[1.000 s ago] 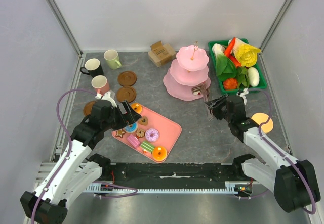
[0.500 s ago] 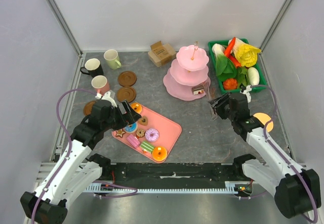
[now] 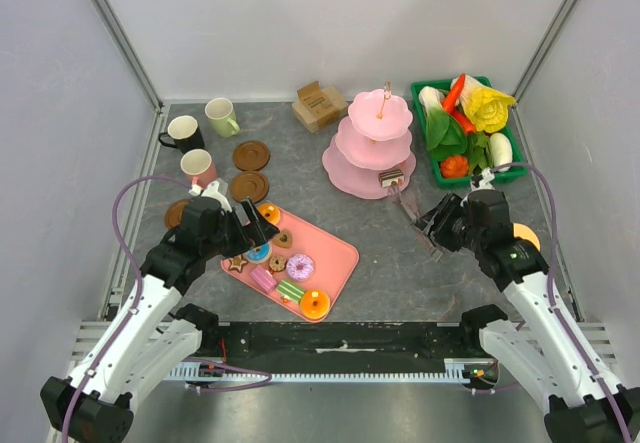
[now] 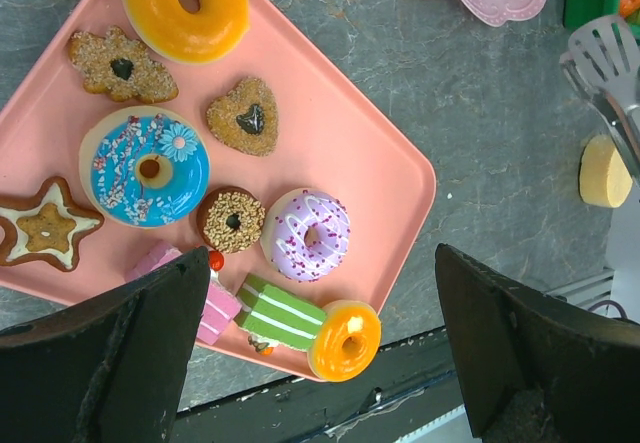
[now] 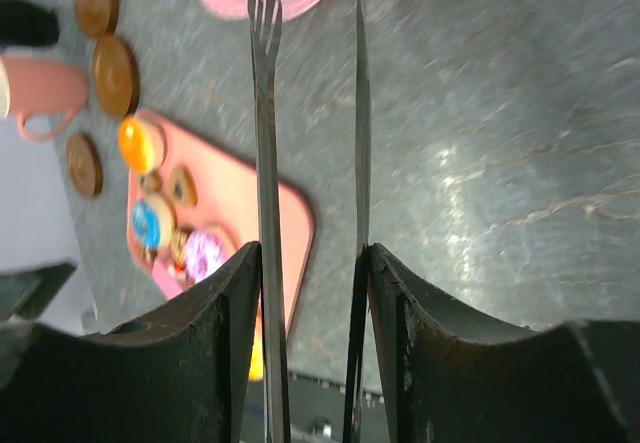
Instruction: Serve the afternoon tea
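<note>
Above the flat pink tray, on which the small colourful toy pastries are laid, the left gripper is held wide open and empty. Right of the tray, slotted metal tongs are clamped in the right gripper.

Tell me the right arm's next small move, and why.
Probably swing the right gripper's empty metal tongs left to the flat pink tray, where donuts and cookies wait; one brown cake slice already sits on the pink tiered stand.

Blue sprinkled donut, lilac speckled donut, green-striped cake slice, all on a salmon-pink tray.
</note>
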{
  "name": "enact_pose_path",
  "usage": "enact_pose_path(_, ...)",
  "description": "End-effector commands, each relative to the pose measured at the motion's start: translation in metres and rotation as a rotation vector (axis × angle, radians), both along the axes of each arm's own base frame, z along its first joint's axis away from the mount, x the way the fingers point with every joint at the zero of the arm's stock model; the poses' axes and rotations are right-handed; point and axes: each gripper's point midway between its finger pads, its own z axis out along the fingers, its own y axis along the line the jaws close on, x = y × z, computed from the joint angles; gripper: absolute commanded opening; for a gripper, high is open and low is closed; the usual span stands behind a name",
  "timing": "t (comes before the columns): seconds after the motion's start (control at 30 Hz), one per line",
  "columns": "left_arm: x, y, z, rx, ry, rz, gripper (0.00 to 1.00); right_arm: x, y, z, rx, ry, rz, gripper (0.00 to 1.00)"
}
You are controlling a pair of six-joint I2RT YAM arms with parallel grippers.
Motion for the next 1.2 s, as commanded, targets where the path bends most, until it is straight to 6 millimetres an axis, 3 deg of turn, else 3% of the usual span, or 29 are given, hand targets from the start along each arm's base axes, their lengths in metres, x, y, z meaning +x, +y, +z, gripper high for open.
enact_pose_path(0.0, 0.006, -0.004, 0.015, -0.03, -0.028, 0.006, 0.99, -0.032, 0.033, 0.031, 0.072, -0.021, 0.291, 0.53)
enact_pose_path(0.2, 0.008, -0.005, 0.022, -0.036, -0.04, 0.006, 0.99, -0.047, 0.06, 0.041, 0.16, -0.041, 0.497, 0.52)
enact_pose_path(0.33, 0.006, -0.004, 0.02, -0.035, -0.032, 0.009, 0.99, -0.056, 0.075, 0.038, 0.176, -0.033, 0.583, 0.53)
enact_pose_path(0.53, 0.005, -0.003, 0.016, -0.039, -0.013, 0.021, 0.99, -0.077, 0.133, 0.051, 0.218, -0.108, 0.785, 0.53)
enact_pose_path(0.73, 0.004, 0.003, 0.017, -0.027, -0.007, 0.059, 0.99, -0.071, 0.171, 0.045, 0.171, -0.112, 0.834, 0.53)
enact_pose_path(0.87, -0.001, 0.007, 0.023, -0.026, -0.019, 0.073, 0.99, -0.082, 0.202, 0.047, 0.162, -0.121, 0.935, 0.53)
enact_pose_path(0.97, -0.004, 0.013, 0.026, -0.016, -0.035, 0.091, 0.99, -0.098, 0.222, 0.048, 0.108, -0.146, 1.031, 0.53)
enact_pose_path(1.17, -0.012, 0.024, 0.031, 0.002, -0.047, 0.127, 0.99, -0.101, 0.245, 0.027, -0.133, -0.156, 1.092, 0.52)
